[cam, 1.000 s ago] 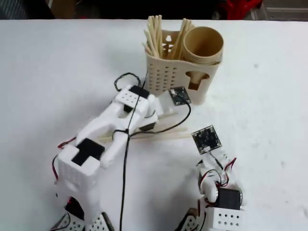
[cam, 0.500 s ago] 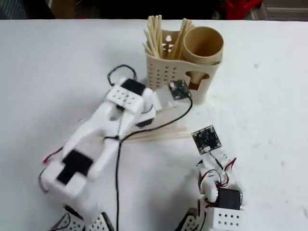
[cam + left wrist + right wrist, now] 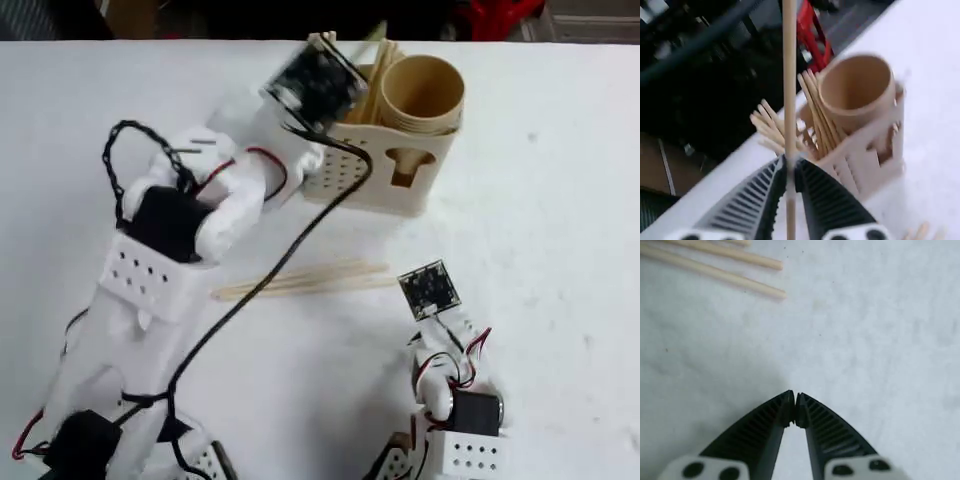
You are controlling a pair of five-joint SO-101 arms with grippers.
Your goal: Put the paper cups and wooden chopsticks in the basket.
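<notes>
At twelve o'clock on the surface, over the basket's ten o'clock corner, my left end effector pinches one chopstick, which I judge could glance off the packed chopsticks or paper cups and drop outside.

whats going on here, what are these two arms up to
The left gripper is shut on a single wooden chopstick and holds it up close by the basket. The basket already holds the paper cups and a bunch of chopsticks. A few loose chopsticks lie on the table in front of it. The right gripper is shut and empty, low over the table near their ends.
</notes>
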